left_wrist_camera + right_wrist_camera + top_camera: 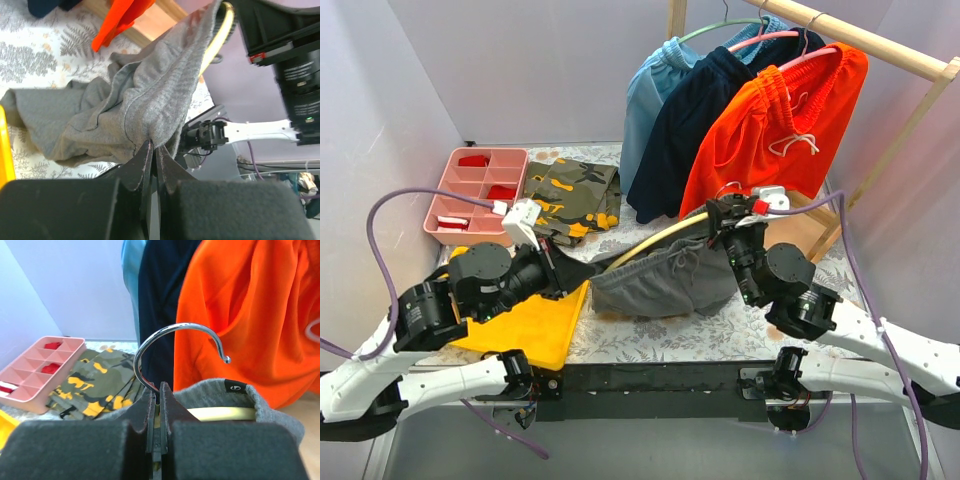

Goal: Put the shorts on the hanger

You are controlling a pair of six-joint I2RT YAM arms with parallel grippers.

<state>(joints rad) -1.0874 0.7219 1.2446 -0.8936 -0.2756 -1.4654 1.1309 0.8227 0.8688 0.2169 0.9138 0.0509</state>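
Note:
The dark grey shorts (670,280) hang in the middle of the table, draped over the cream hanger (650,243), whose arm slants from lower left to upper right. My left gripper (563,277) is shut on the left edge of the shorts; the left wrist view shows the grey fabric (150,100) pinched at my fingertips and the cream bar (220,35) above. My right gripper (723,215) is shut on the hanger at the base of its metal hook (175,340), with the waistband (235,395) over the cream bar (220,413).
A wooden rack (880,50) at the back right holds light blue, navy and bright orange shorts (770,130). A camouflage garment (570,195) and a pink divided tray (480,190) lie at the back left. A rigid yellow object (535,325) lies under my left arm.

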